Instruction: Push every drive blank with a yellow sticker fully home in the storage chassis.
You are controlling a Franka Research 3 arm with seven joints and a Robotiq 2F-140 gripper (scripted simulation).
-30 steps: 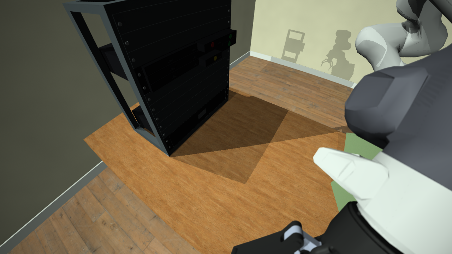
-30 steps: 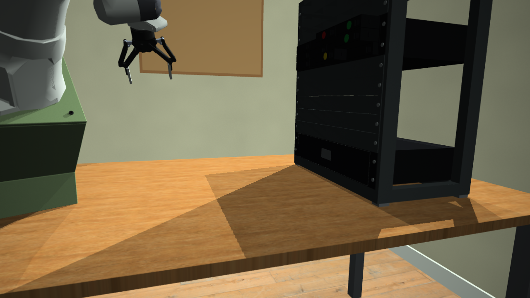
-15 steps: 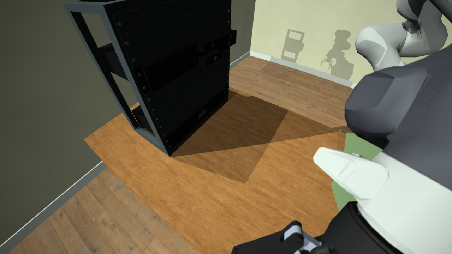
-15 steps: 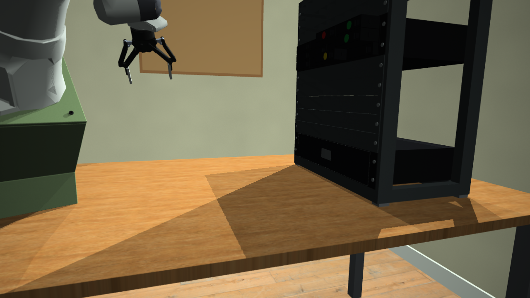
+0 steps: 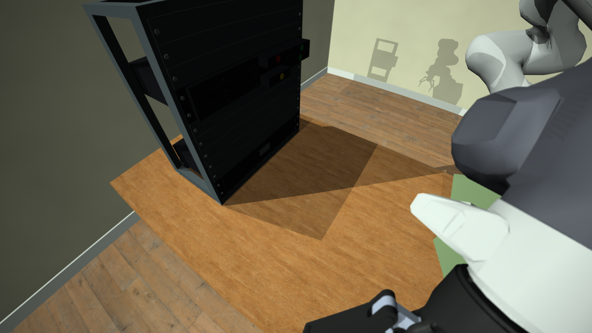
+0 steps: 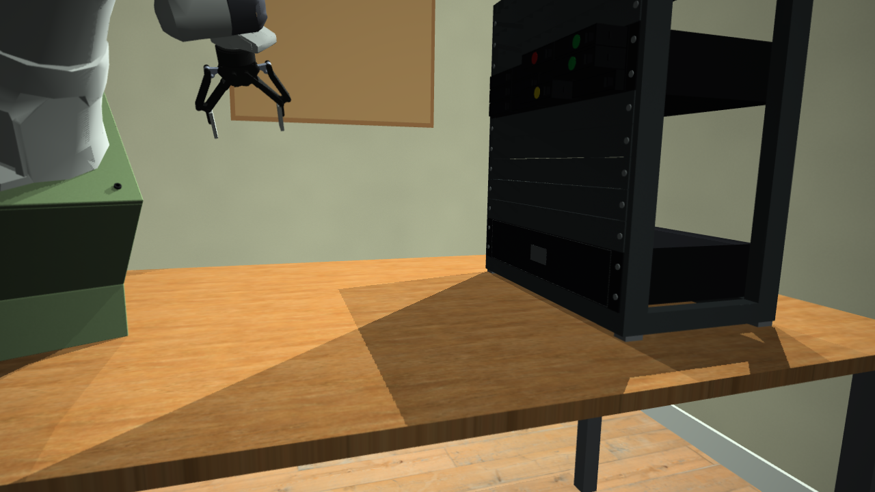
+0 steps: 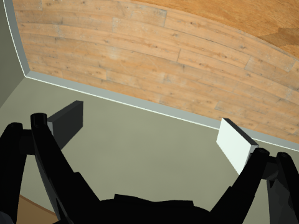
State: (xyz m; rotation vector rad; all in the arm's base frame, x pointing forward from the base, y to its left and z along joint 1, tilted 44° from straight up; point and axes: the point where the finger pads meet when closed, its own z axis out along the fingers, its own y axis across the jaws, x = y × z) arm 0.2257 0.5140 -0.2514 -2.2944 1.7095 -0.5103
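A wooden bench [image 6: 256, 342] on dark legs [image 6: 588, 449] stands over a plank floor [image 5: 136, 285]. Olive-green walls [image 6: 318, 183] meet the floor at a pale skirting board [image 5: 62, 271]. A brown board [image 6: 367, 61] hangs on the wall beyond the bench's far edge. Angular shadows cross the benchtop.

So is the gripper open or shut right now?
Open. The gripper hangs with fingers spread wide and nothing between them, far from the rack.
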